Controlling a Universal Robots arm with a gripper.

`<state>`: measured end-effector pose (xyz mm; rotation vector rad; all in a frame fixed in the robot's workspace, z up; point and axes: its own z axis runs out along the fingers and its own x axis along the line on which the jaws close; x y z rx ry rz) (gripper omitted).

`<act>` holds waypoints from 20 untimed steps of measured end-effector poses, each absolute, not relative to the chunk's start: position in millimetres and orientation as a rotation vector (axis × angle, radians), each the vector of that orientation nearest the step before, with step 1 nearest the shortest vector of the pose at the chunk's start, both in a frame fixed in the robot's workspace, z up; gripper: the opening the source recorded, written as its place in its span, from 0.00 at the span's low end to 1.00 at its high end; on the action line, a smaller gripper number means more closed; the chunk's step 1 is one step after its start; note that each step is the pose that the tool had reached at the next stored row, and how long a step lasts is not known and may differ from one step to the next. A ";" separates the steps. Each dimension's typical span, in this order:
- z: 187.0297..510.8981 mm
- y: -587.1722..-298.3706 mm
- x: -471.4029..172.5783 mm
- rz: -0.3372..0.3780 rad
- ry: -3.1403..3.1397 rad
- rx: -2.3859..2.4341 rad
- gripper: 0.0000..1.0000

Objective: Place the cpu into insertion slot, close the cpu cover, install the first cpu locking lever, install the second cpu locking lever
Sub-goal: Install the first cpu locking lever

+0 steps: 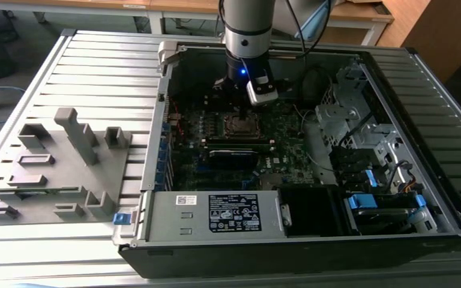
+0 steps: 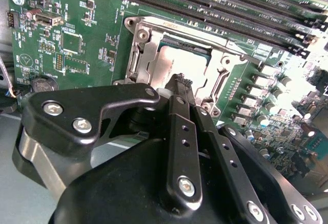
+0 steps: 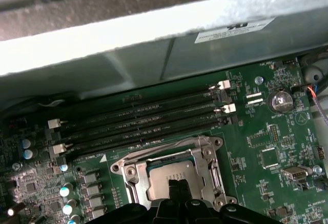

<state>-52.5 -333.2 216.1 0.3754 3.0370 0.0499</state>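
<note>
A: The gripper (image 2: 183, 84) hangs inside the open computer case (image 1: 391, 78), directly over the insertion slot (image 1: 241, 125) on the motherboard (image 1: 287, 157). In both wrist views its two black fingers (image 3: 177, 189) come to one narrow tip with no gap showing between them, so they are pressed together and nothing is pinched in them.

B: And the cpu?

A: The cpu (image 2: 177, 66) lies flat in the insertion slot, dull grey top up. The fingertip sits over the chip's near edge; I cannot tell whether it touches the metal or hovers just above it.

B: What about the cpu cover?

A: The cpu cover (image 2: 225, 60) is down around the chip, its silver frame lying along the socket's edges with the chip showing through the window. In the first wrist view the same frame (image 3: 205, 157) sits level on the socket. A thin metal lever arm (image 3: 148, 152) runs beside one edge of the frame; whether it is latched I cannot say.

B: What lies near the socket?

A: Four long black memory slots (image 3: 143, 121) run parallel just beside one edge of it, between the socket and the case wall. A round coin battery (image 3: 280, 101) sits towards a corner of the board.

B: And outside the case?

A: A grey parts holder (image 1: 58, 168) rests on the slatted worktop (image 1: 102, 60), at the exterior view's left of the case, well apart from the arm (image 1: 247, 24).
</note>
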 end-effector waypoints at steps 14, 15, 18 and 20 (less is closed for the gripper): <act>216.0 -334.0 -54.3 0.100 3.039 0.378 0.11; 216.0 -334.0 -54.3 0.100 3.039 0.378 0.11; 215.8 -334.1 -53.8 0.096 3.061 0.382 0.11; 215.9 -334.1 -53.7 0.094 3.070 0.383 0.11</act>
